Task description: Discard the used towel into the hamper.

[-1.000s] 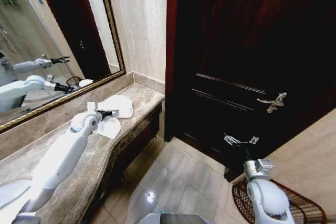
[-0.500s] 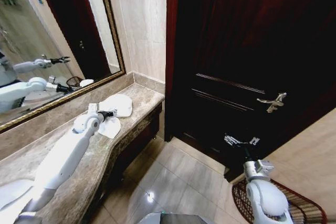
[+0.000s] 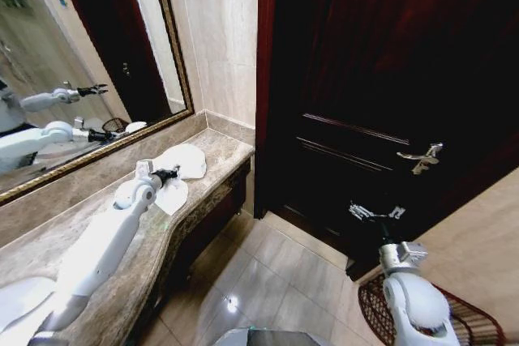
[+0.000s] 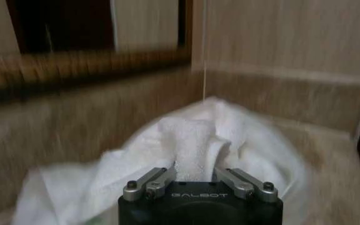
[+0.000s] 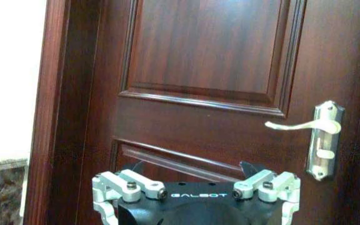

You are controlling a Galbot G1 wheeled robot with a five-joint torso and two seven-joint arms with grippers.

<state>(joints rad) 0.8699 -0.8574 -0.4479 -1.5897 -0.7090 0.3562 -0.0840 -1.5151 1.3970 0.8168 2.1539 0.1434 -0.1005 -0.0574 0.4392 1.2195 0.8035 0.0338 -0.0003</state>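
Subject of the task: a white towel [image 3: 180,169] lying crumpled on the marble counter [image 3: 122,281], at the end of the counter nearest the wall corner, below the framed mirror [image 3: 81,62]. A second lobe of the same white cloth lies just beside it toward the counter edge.

Left gripper [image 3: 168,174]: extended along the counter and in among the towel. In the left wrist view a raised fold of the towel [image 4: 196,150] stands between the jaws, which appear closed onto that fold. Judged as grasping the cloth at a bunched ridge near its middle.

Right gripper [image 3: 375,212]: held low in front of the dark wooden door [image 3: 381,79], below the lever handle [image 3: 422,157], jaws spread wide, holding nothing.

The hamper [image 3: 462,318] stands on the floor at the robot's right, partly hidden behind the right arm, well apart from the counter.

Handling assessment: the towel is soft, limp and light, with no stiffness. It will drape and trail from a single pinch. A raised fold is the sound place to hold; a thin edge could slip free. Not fragile. The trailing cloth could drag on the counter edge
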